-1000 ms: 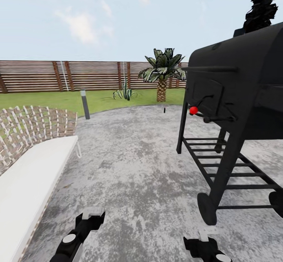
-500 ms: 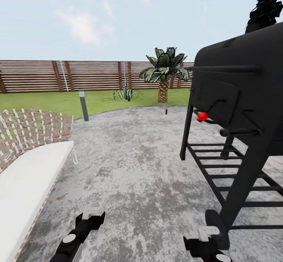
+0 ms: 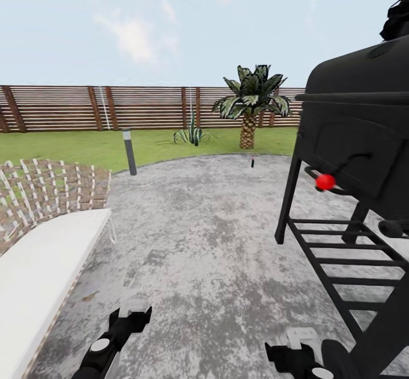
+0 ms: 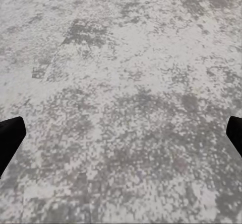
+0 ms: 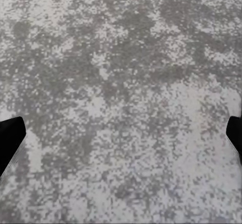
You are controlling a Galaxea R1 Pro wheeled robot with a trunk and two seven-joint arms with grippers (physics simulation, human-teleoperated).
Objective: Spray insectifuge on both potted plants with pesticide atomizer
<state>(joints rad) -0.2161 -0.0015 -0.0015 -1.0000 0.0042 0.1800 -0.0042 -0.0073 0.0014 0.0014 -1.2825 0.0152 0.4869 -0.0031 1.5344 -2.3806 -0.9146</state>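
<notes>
I am on a grey mottled patio [image 3: 210,242] in the garden, with lawn [image 3: 62,146] and a brown slatted fence [image 3: 62,109] beyond. A tiny dark slim object [image 3: 252,163] stands at the patio's far edge; it is too small to tell whether it is the pesticide atomizer. A spiky green rosette plant [image 3: 191,135] sits on the lawn by the fence; no pot can be made out. My left gripper [image 3: 132,312] [image 4: 121,138] and right gripper [image 3: 299,342] [image 5: 121,138] hang low over bare paving, both open and holding nothing.
A large black barbecue smoker [image 3: 358,157] with a red knob [image 3: 325,182] stands close on the right, its leg near my right arm. A woven lounger with a white cushion [image 3: 40,265] lies at left. Further off are a short lamp post [image 3: 130,151] and a palm-like plant [image 3: 250,103].
The whole view has slid: the smoker is now nearer and further right, the lounger nearer, so the camera moved forward. Both grippers keep their pose.
</notes>
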